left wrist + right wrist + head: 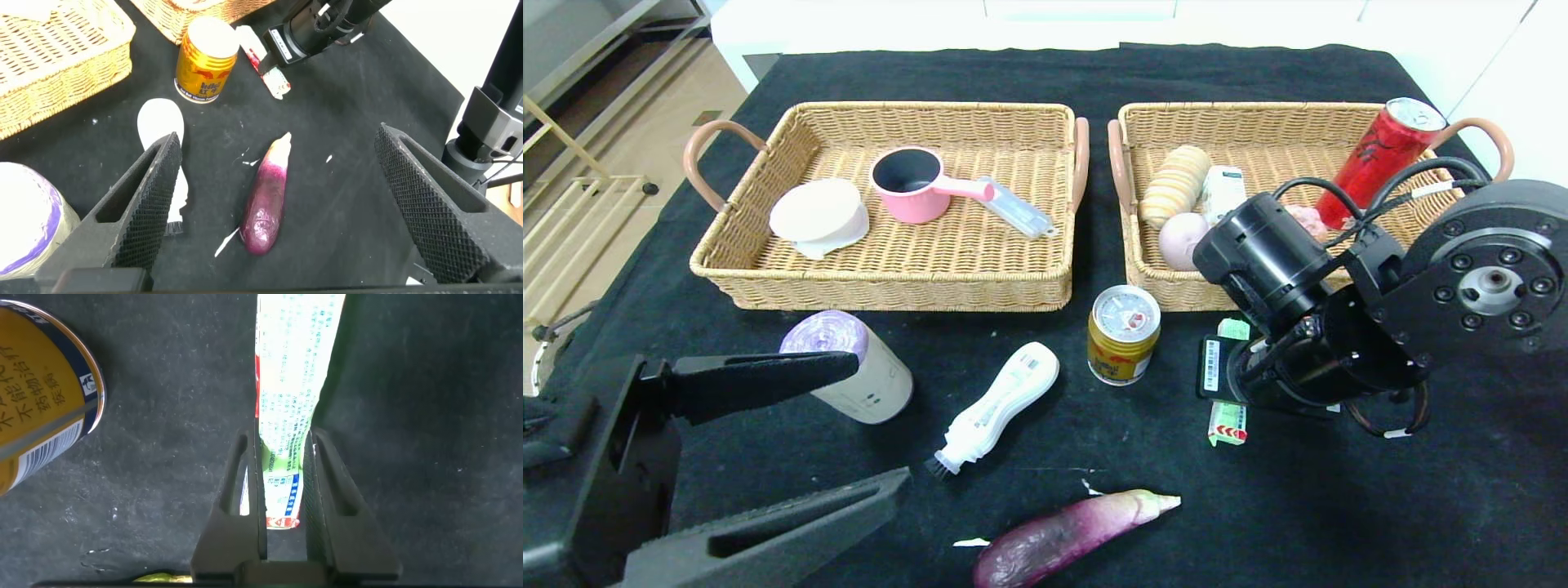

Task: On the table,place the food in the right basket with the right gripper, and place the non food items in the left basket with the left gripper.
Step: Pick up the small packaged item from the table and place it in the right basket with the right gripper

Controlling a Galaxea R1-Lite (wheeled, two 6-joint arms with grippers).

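Observation:
My right gripper (282, 447) is low over the table (1339, 506) in front of the right basket (1258, 116), shut on the slim green stick pack (288, 392), which lies on the cloth; its end shows in the head view (1227, 423). The gold can (1123, 335) stands just beside it. The red can (1380, 159) and the pale potato (1183, 239) are in the right basket. My left gripper (874, 425) is open and empty at the front left, above the eggplant (268, 200). The beige roll (866, 376) and the white brush (1001, 408) lie in front of the left basket (890, 290).
The left basket holds a pink saucepan (915, 184), a white round lid (817, 212) and a small clear flat item (1017, 208). The right basket also holds a ridged bread-like piece (1176, 184) and a white pack (1223, 189). My right arm (1307, 327) hides part of that basket.

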